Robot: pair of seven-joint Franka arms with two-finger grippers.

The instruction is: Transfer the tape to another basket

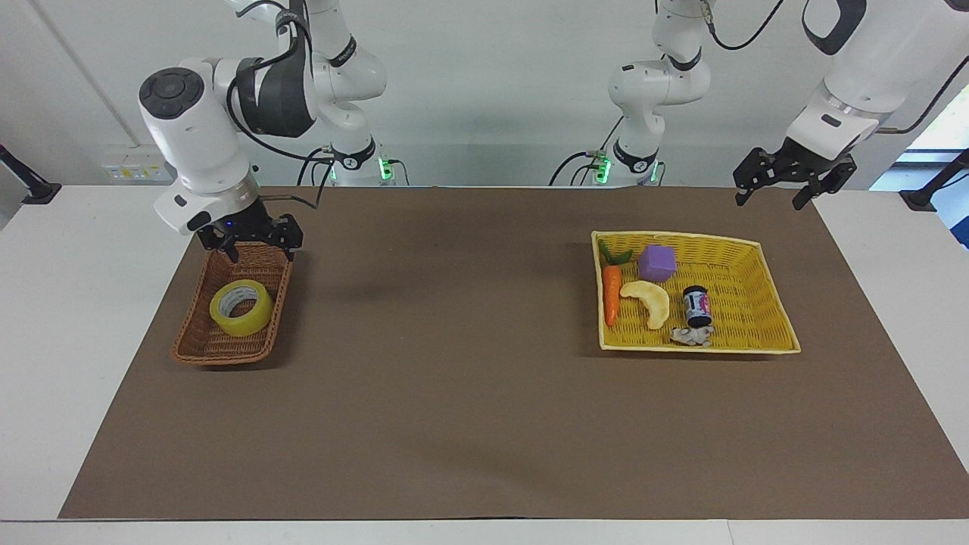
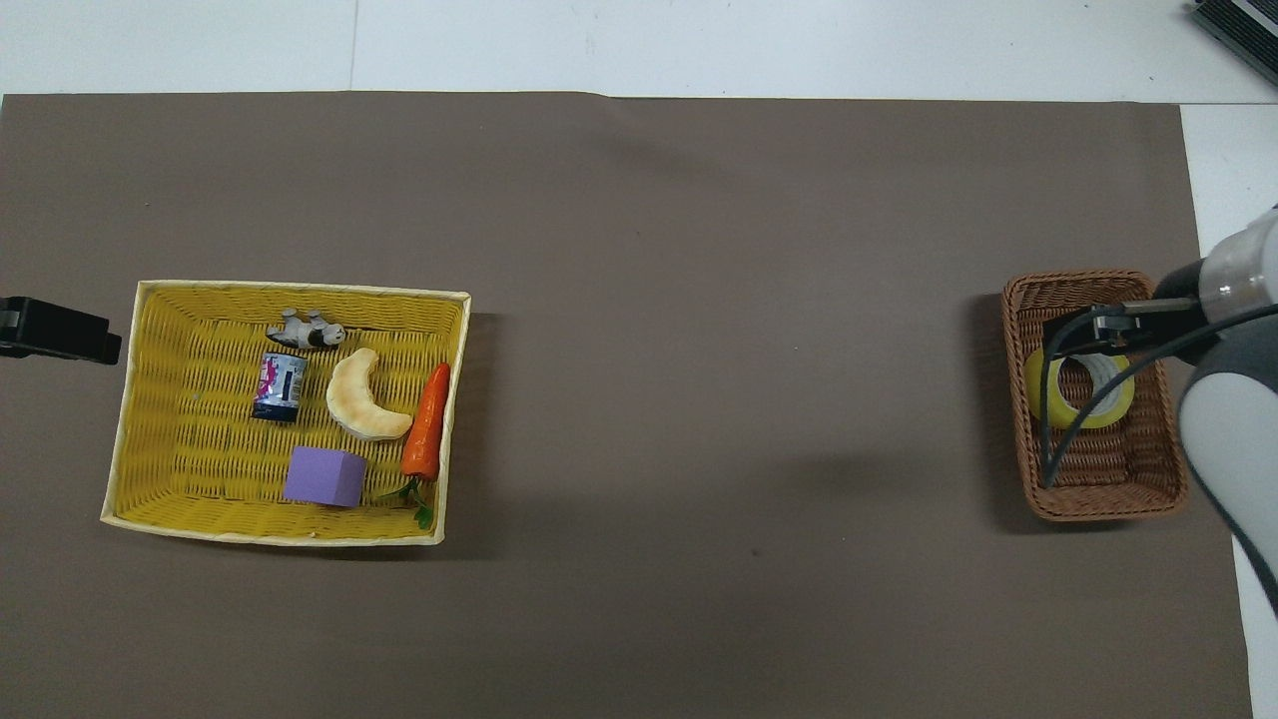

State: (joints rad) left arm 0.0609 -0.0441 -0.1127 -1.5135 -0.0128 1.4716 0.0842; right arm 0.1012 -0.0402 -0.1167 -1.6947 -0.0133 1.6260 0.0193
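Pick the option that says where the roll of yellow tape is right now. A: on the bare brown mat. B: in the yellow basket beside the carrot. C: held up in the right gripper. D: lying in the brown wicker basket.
D: the tape lies flat inside the brown wicker basket, and the open right gripper is above the basket's end farther from the robots, holding nothing.
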